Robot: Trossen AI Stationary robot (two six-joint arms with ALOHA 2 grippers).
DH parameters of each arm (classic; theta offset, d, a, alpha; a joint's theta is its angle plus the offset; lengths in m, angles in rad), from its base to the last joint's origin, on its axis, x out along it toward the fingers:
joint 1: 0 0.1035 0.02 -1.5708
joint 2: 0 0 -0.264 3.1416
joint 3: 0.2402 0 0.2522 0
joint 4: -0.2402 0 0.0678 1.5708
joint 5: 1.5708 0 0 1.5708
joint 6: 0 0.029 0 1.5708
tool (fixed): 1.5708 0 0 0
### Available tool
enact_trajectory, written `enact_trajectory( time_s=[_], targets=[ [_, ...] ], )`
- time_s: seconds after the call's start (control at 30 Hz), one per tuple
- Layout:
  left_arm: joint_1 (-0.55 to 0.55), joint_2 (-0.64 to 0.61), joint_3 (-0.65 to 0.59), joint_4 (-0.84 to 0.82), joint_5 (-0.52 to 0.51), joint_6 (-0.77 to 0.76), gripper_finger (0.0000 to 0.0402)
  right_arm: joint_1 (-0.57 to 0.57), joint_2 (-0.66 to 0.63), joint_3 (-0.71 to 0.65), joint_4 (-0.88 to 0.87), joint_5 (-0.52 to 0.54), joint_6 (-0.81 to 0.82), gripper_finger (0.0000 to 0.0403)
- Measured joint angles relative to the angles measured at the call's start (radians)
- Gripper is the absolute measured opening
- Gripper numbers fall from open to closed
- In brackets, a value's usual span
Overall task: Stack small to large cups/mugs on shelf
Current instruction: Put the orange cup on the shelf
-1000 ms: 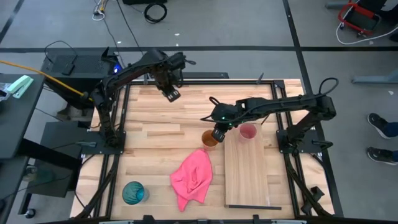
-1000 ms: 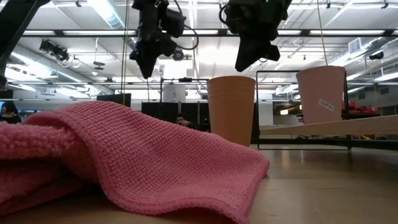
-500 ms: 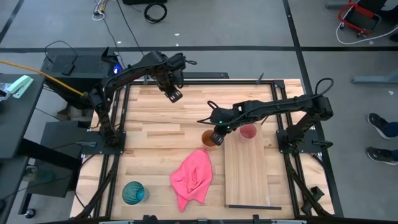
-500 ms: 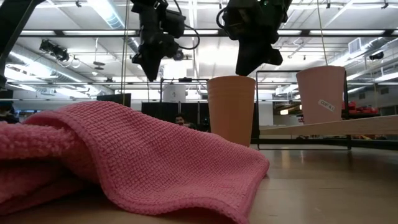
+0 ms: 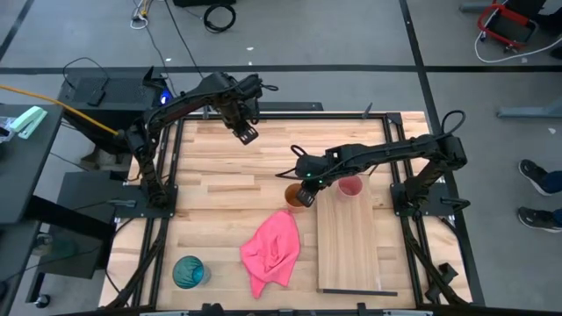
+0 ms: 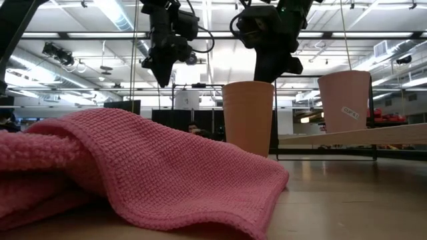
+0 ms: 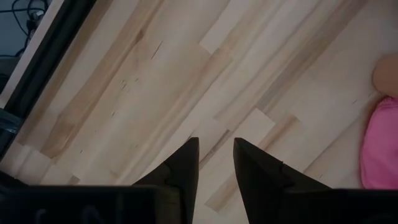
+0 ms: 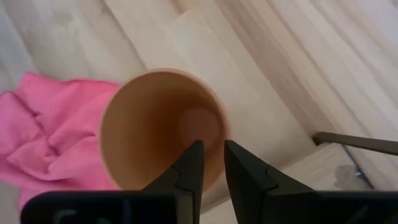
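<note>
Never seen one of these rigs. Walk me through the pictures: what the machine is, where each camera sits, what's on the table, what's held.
Two dark robot arms work at a wooden table. The high view looks straight down; the low view sits at tabletop height; each wrist view looks past that arm's own fingers. On the table: a pink cloth, a teal-blue cup, an orange-brown cup, and a pink cup standing on the shelf. The right gripper hovers over the orange cup's rim, holding nothing. The left gripper waits at the table's far side, empty.

Right gripper (image 5: 301, 197) lowered, jaws narrowly parted; left gripper (image 5: 248, 135) still.
</note>
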Motion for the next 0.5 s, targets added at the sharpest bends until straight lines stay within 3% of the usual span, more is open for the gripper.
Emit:
enact_trajectory(
  time_s=[0.5],
  targets=[
    [0.000, 0.001, 0.000, 0.009, 0.000, 0.000, 0.0107, 0.000, 0.053, 0.000, -0.011, 0.017, -0.011, 0.0072]
  ],
)
